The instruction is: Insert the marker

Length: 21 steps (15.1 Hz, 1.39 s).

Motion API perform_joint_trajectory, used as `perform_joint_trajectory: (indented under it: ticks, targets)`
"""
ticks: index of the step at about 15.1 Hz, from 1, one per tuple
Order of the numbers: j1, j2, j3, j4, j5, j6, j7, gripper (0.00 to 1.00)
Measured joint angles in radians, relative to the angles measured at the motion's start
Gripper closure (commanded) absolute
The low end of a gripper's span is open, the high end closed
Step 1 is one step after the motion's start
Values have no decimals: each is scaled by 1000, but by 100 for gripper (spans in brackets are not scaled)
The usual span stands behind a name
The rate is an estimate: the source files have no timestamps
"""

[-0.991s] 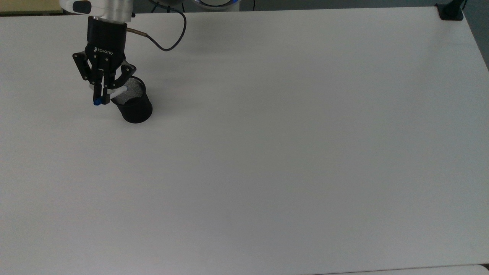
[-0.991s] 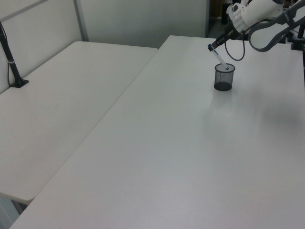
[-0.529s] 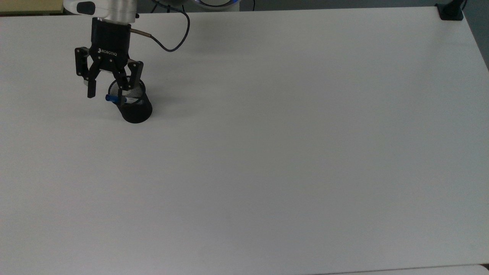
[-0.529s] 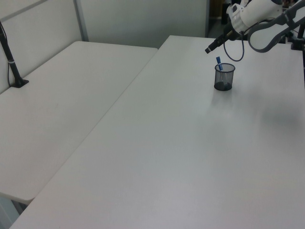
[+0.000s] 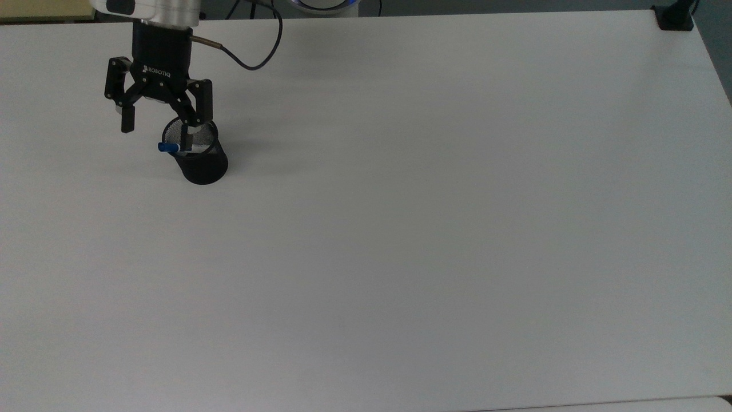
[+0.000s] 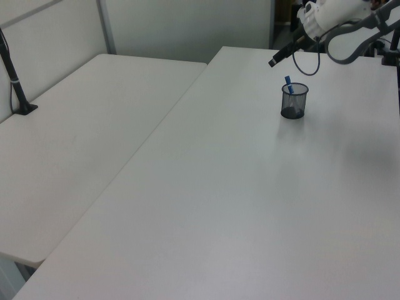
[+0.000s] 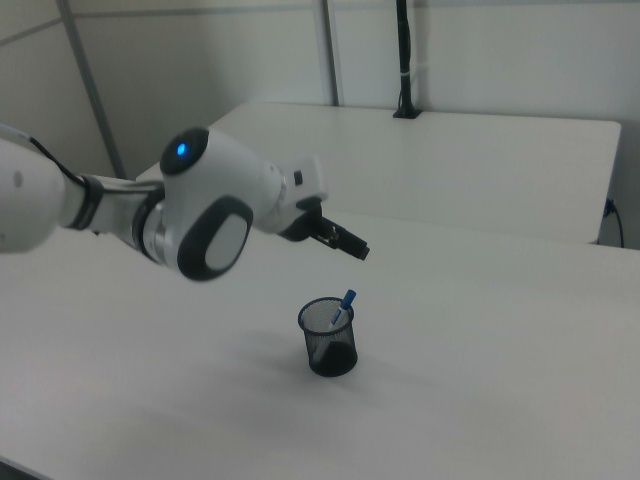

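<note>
From my screens I see the marker (image 5: pixel 169 147) sitting inside the black mesh cup (image 5: pixel 200 157), leaning against the rim with its blue end sticking out above the edge; in the right view the marker (image 7: pixel 343 306) tilts toward the right view's right, and in the left view the blue tip (image 6: pixel 288 84) pokes up just over the cup (image 6: pixel 294 101). The tool (image 5: pixel 158 121) hangs above the cup, slightly toward the top view's upper left, with its two black fingers spread wide apart and nothing between them. One finger tip shows over the cup's mouth in the top view, the other off to the top view's left over bare bench (image 5: pixel 429 217). In the right view the tool (image 7: pixel 340 240) is clear of the marker, up and to the right view's left of it, apart from the cup (image 7: pixel 329 340). A black cable (image 5: pixel 251 54) loops from the wrist across the white bench. A second white bench (image 6: pixel 75 137) stands beside it in the left view.
</note>
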Motion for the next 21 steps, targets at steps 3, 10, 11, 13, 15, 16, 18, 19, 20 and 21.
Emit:
perform_joint_trajectory:
  ticks: [3,10,11,13,15,16,18,19,20,21]
  targets:
    - [0,-51,12,149,0,-349,53,0]
    - [70,-88,33,487,37,-1077,111,0]
    - [87,-88,30,517,45,-1151,112,0]
    - [145,-89,-6,566,49,-1277,112,0]
    - [197,-88,-49,571,49,-1302,109,0]
    - [209,-84,-60,571,49,-1301,96,0]
    - [217,-75,-68,571,49,-1269,33,0]
    - [218,-70,-70,571,49,-1252,10,0]
    - [218,-65,-70,571,49,-1245,-4,0]
    - [218,-61,-70,572,49,-1243,-12,0]
